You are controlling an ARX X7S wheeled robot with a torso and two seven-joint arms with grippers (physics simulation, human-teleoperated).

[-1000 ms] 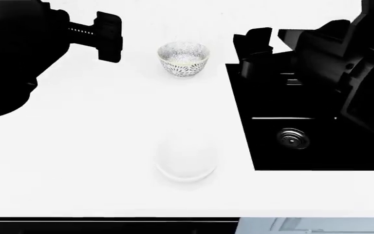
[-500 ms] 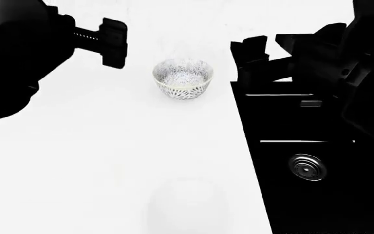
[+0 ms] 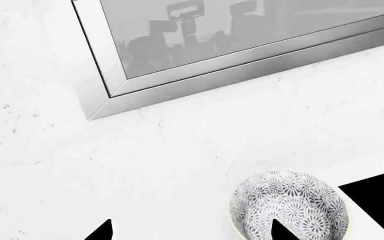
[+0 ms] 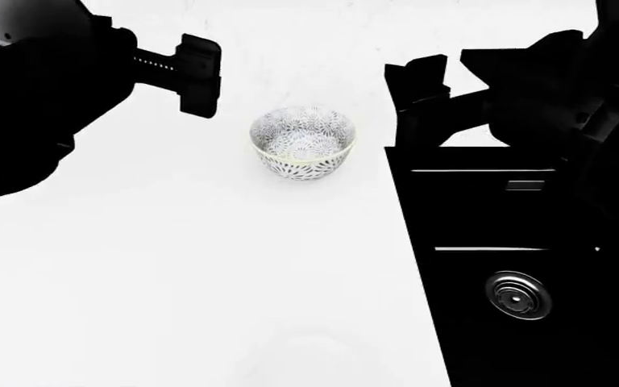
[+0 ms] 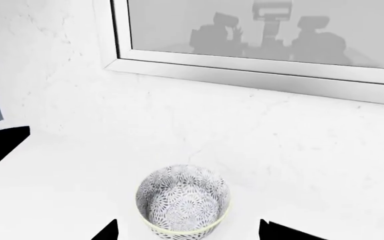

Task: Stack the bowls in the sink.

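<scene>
The patterned bowl [image 4: 302, 141] stands upright on the white counter, left of the black sink [image 4: 482, 210] with its round steel drain [image 4: 518, 294]. The plain white bowl [image 4: 309, 359] is a faint shape at the near edge of the head view. My left gripper [image 4: 154, 68] is open, above and left of the patterned bowl. In the left wrist view [image 3: 192, 232] one fingertip overlaps the bowl [image 3: 289, 207]. My right gripper [image 4: 450, 76] is open at the sink's far left corner. In the right wrist view [image 5: 188, 232] the bowl [image 5: 182, 200] lies between the fingertips.
A steel window frame [image 3: 212, 65] runs along the wall behind the counter, and also shows in the right wrist view [image 5: 259, 75]. A corner of the sink [image 3: 379, 200] shows beside the bowl. The faucet is hidden behind my right arm.
The head view has shifted, so the patterned bowl and drain sit lower in it and the plain bowl has slid to its near edge. Both grippers stay open.
</scene>
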